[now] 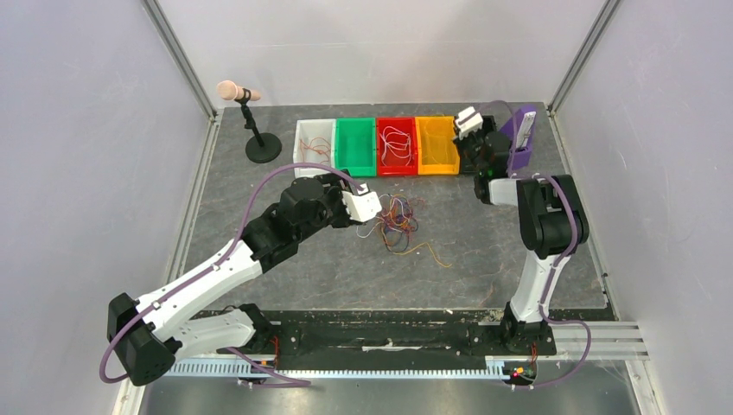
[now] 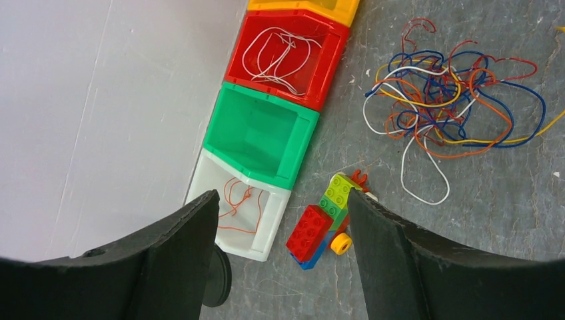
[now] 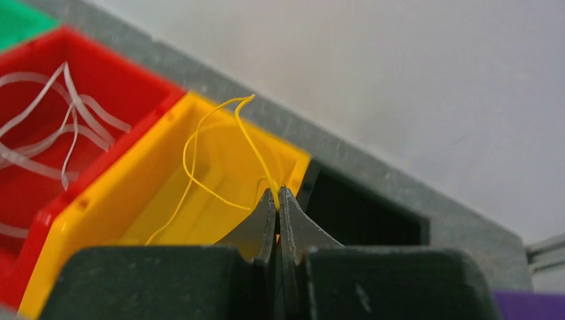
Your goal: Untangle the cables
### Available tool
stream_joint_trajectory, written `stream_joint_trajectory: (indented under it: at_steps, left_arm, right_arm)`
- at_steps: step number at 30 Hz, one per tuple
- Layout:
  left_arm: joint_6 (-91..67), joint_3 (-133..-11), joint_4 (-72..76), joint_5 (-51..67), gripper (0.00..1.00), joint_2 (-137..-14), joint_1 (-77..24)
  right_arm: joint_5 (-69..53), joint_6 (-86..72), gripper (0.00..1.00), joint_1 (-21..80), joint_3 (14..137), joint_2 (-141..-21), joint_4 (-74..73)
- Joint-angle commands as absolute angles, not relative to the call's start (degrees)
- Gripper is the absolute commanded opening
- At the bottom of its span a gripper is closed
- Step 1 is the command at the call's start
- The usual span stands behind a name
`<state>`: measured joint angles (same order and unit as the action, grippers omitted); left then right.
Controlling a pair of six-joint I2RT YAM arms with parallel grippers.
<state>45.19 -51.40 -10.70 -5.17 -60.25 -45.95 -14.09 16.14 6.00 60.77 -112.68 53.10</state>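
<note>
Grey walls (image 1: 104, 130) box in a dark, stone-patterned table (image 1: 346, 268). Along its far edge sit 5 small bins side by side: white bin (image 1: 313, 147), green bin (image 1: 355, 145), red bin (image 1: 396, 145), yellow bin (image 1: 437, 144) and black bin. A microphone (image 1: 238, 91) on a round-footed stand occupies the far left corner, and a purple holder (image 1: 522, 138) stands at the far right.

The cables (image 1: 399, 220) lie as a loose tangle on the bare table, near the middle and in front of the red bin: blue, orange, red, yellow and white strands looped through one another, with a few ends trailing toward the arms. The left gripper (image 1: 367, 203) hangs just beside the tangle's left edge. Its jaws are spread wide with nothing between them.

The right gripper (image 3: 278, 193) is up at the far edge, beside the yellow bin. Its 2 fingers are pressed together, pinching a single yellow cable (image 3: 200, 133) at the tips; the strand arches up and droops over that bin.

White cables (image 2: 280, 53) are coiled inside the red bin, and a thin orange wire (image 2: 233, 200) lies in the white bin. A toy brick model (image 2: 320, 223) in red, green and blue with a yellow wheel rests on the table just in front of the white and green bins.
</note>
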Motion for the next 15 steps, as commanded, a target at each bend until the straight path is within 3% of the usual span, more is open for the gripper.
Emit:
stream_joint_trajectory:
  at_steps: [1, 6, 15]
  left_arm:
    - [43.2, -52.9, -10.2, -4.2, 0.77, -58.6, -45.6]
    - [42.8, -52.6, -10.3, -4.2, 0.77, -58.3, -45.5]
    - [42.3, -52.7, -10.9, -4.7, 0.77, -58.5, -45.5]
  right_arm:
    - [-16.3, 18.3, 0.0, 5.7, 54.6, -105.6, 57.6]
    - [-17.1, 17.4, 0.0, 5.8, 54.8, -105.0, 48.3]
    - [-8.0, 19.8, 0.0, 9.2, 75.4, -116.1, 25.9]
